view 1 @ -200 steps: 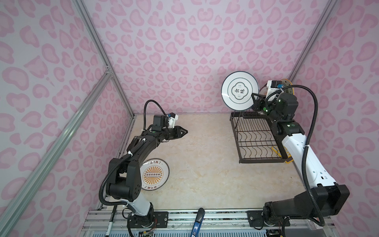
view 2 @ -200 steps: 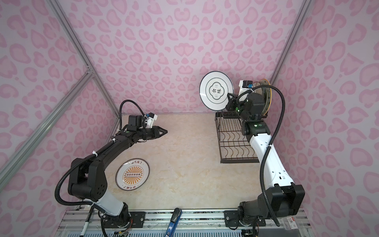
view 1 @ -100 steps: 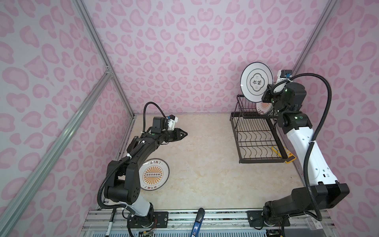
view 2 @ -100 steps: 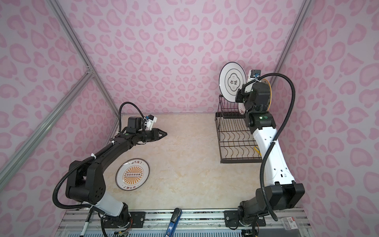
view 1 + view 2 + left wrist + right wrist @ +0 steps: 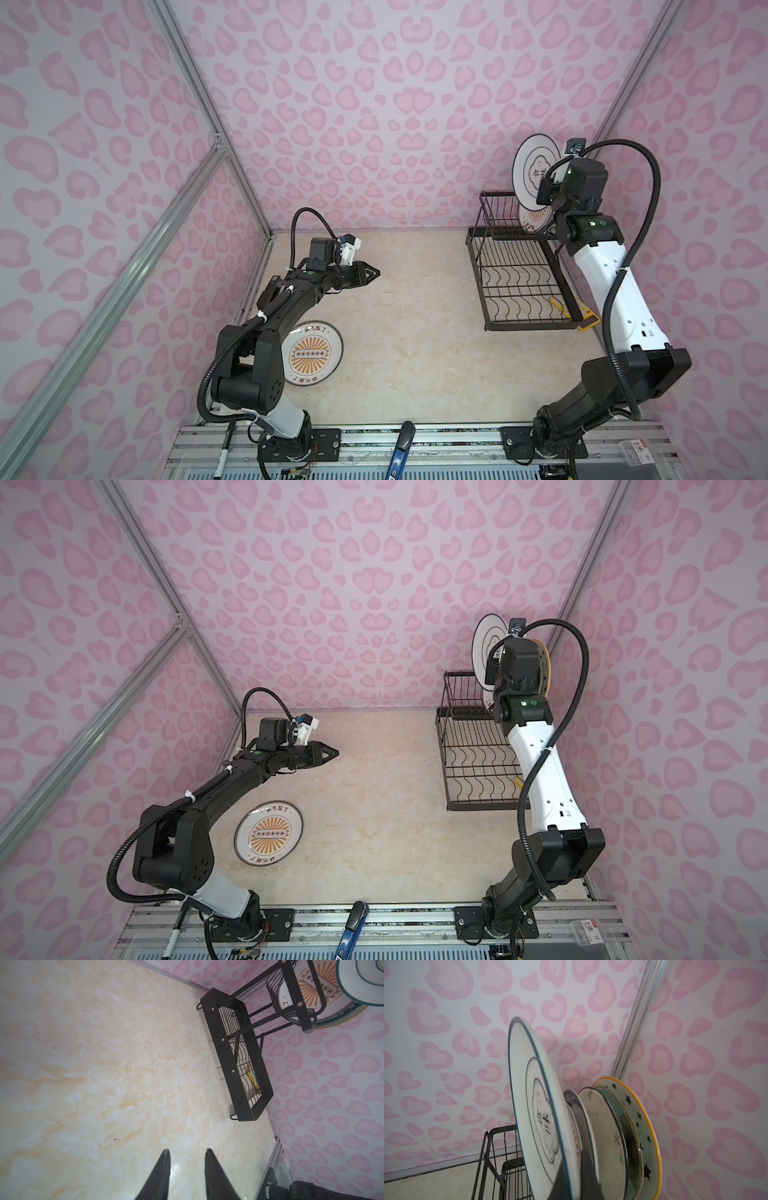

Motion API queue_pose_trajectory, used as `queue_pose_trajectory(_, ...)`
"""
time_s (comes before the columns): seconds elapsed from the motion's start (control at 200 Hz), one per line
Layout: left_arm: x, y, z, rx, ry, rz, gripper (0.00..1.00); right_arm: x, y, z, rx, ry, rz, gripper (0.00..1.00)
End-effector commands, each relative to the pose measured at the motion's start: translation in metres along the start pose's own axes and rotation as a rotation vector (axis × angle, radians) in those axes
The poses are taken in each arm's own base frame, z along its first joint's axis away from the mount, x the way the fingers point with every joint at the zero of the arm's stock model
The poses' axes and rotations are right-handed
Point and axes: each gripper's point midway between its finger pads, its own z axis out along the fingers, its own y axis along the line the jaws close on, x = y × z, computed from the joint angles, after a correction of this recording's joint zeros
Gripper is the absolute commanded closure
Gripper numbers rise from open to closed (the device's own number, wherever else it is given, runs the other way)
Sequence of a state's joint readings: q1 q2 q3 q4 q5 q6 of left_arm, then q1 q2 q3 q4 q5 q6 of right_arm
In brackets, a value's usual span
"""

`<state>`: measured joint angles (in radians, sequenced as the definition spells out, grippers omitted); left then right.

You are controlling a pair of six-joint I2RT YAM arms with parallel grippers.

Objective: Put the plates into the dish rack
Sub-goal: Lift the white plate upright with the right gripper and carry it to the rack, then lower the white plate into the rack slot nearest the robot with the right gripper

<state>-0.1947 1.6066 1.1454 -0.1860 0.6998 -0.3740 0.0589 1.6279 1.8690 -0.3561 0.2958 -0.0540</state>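
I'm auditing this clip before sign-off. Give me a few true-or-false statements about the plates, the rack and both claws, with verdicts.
1. The right claw pinches a white plate by its rim, on edge over the rack. True.
2. The left claw carries a sunburst plate. False: its jaws stand apart with nothing between them, and that plate lies flat on the table.
3. Several plates stand on edge in the rack's upper tier. True.
4. The rack's lower tier is full of plates. False: no plate stands in its slots.
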Motion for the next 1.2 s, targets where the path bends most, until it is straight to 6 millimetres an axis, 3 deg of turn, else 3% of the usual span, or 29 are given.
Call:
queue_pose_trajectory(0.0, 0.0, -0.003, -0.003, 0.009, -0.006, 0.022, 0.69, -0.003, -0.007, 0.005, 0.056, -0.01, -0.006, 1.0)
queue_pose_trajectory(0.225, 0.0, -0.003, -0.003, 0.006, -0.005, 0.025, 0.69, 0.011, -0.002, 0.018, 0.098, 0.035, -0.043, 1.0)
queue_pose_trajectory(0.595, 0.007, 0.0, -0.003, 0.003, 0.007, 0.024, 0.69, 0.028, 0.027, 0.032, 0.16, 0.101, -0.142, 1.0)
queue_pose_trajectory(1.195, 0.013, 0.0, -0.007, -0.007, 0.013, 0.026, 0.69, 0.048, 0.037, 0.044, 0.144, 0.148, -0.14, 1.0)
